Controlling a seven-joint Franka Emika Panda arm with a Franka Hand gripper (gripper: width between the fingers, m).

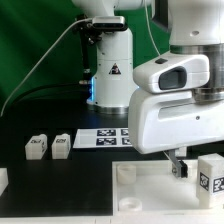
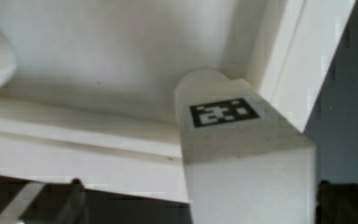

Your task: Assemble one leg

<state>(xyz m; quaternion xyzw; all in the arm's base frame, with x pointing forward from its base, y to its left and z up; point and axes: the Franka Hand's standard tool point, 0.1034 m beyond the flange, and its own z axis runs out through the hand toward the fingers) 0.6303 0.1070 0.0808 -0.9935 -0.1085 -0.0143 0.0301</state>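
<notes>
My gripper (image 1: pixel 192 168) is open around the leg (image 1: pixel 211 178), a chunky white post with a black-and-white tag, at the exterior view's right edge. The leg is at the near right part of the wide white panel (image 1: pixel 130 195). In the wrist view the leg (image 2: pixel 238 150) runs out from between my jaws, tag facing the camera. Its far end points at the panel's raised rim (image 2: pixel 274 60) near a corner. The fingers show at the bottom corners on either side of the leg. Two more legs (image 1: pixel 37 148) (image 1: pixel 62 144) stand on the black table at the exterior view's left.
The marker board (image 1: pixel 100 135) lies behind the panel, in front of the robot base (image 1: pixel 108 70). A white part (image 1: pixel 3 180) shows at the exterior view's left edge. The panel has round sockets (image 1: pixel 125 172) near its corners.
</notes>
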